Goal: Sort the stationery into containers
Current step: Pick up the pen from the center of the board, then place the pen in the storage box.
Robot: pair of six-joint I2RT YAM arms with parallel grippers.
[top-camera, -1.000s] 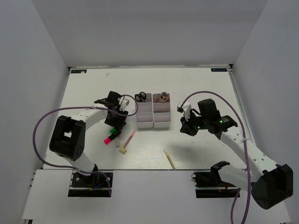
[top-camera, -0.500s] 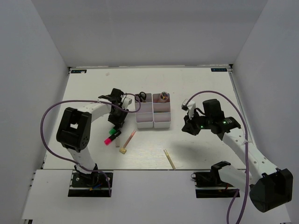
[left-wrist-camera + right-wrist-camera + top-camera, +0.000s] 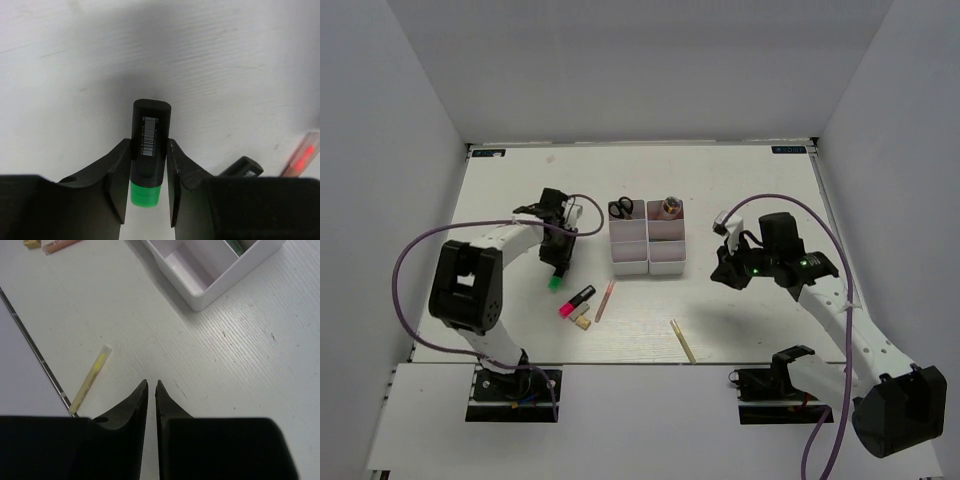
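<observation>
While left gripper (image 3: pixel 557 266) pinched green marker (image 3: pixel 151 131), jaws tight on both its sides, at 8 o'clock from bins (image 3: pixel 647 266), sorting was only partly done. Scissors (image 3: pixel 620 208) already stood in far left bin. Small item (image 3: pixel 669 206) sat in far right bin, could not tell what. Left on table (image 3: pixel 760 180): magenta marker (image 3: pixel 576 300), tan piece (image 3: pixel 583 322), pink pencil (image 3: pixel 604 300) at 7 o'clock; tan pencil (image 3: pixel 683 341) at 5 o'clock. Right gripper (image 3: pixel 151 385) at 4 o'clock, jaws nearly together, holding nothing.

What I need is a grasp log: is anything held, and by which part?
Left gripper pinches the green marker by its black barrel, near the green end; right gripper holds nothing.
</observation>
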